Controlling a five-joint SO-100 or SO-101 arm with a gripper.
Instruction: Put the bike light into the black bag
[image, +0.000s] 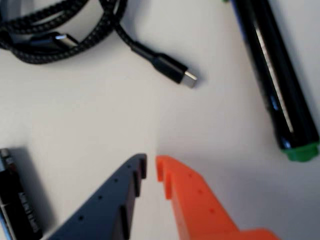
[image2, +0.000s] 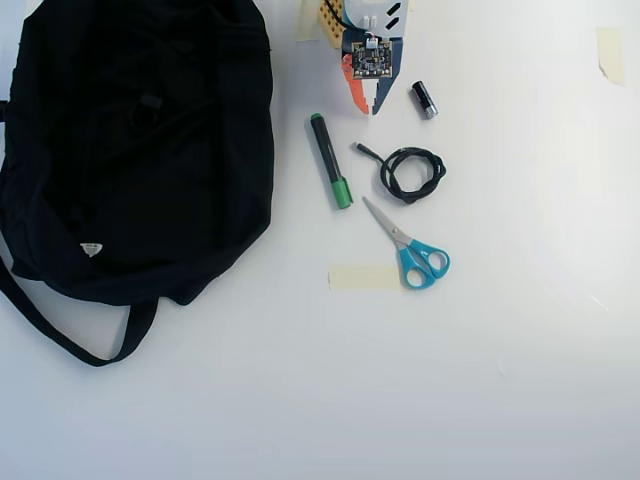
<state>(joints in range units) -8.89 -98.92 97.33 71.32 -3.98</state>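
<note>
hovering gripper (image: 151, 167) above bare table (image2: 500, 350), jaws nearly closed, holding nothing (marker (image2: 330, 160) and cable (image2: 411, 174) nearby); black bag (image2: 140, 150) at overhead left; bike light not discernible

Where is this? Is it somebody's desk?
Probably a plain white tabletop set up for robot practice: a black bag, blue scissors, a marker and a gripper above them.

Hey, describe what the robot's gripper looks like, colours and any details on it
The gripper has two plastic fingers: one dark blue-grey, one bright orange. Both taper to blunt tips, with small dimples along their faces and stepped notches on the inner edges. In the overhead view, a small circuit board sits on top.
</note>
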